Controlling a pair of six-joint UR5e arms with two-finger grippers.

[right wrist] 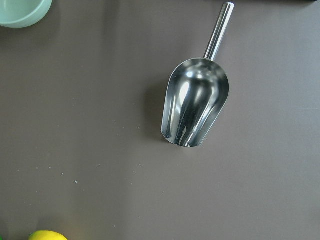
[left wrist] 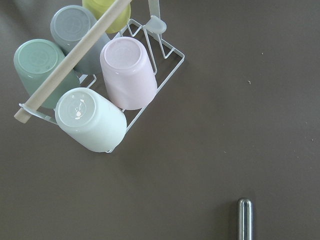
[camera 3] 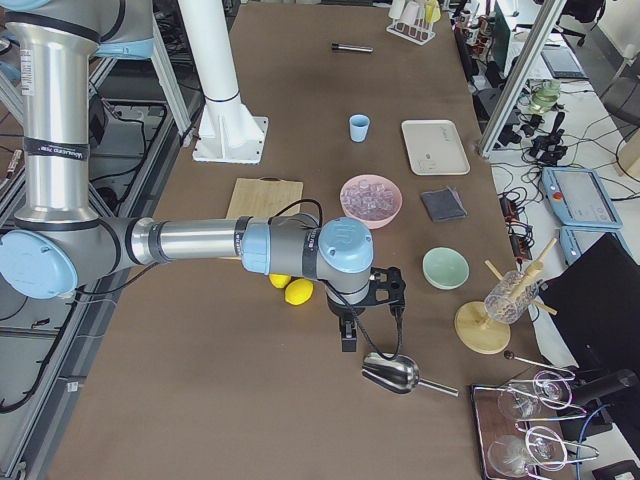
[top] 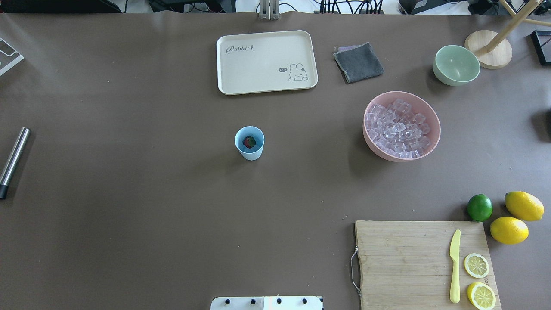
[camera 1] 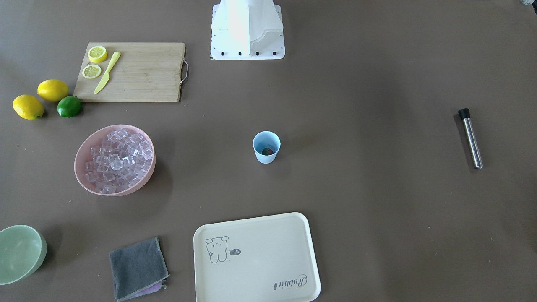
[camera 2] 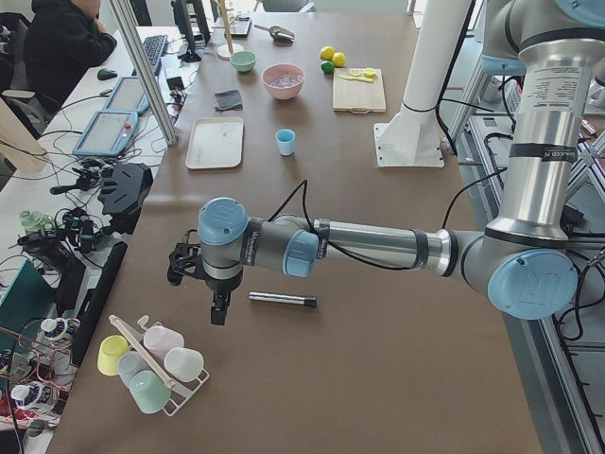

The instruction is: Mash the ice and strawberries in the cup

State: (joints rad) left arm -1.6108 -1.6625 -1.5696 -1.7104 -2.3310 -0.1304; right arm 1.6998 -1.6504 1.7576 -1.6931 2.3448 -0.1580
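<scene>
The rounded silver metal scoop [right wrist: 195, 102] is mirror-smooth; the brown table covering [right wrist: 75, 125] is matt. The small clear plastic-looking ice cubes [top: 399, 128] are glossy.

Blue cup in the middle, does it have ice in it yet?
No ice yet. The small light blue plastic cup stands upright holding only a tiny red strawberry; the clear ice cubes sit in the pink bowl.

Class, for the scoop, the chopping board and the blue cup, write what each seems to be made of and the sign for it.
The scoop looks like polished metal, probably steel: mirror-like reflections, bright highlights. The chopping board looks like wood, perhaps bamboo: pale parallel grain strips, matt surface. The cup is likely plastic: smooth, even light blue, thin rim.
</scene>
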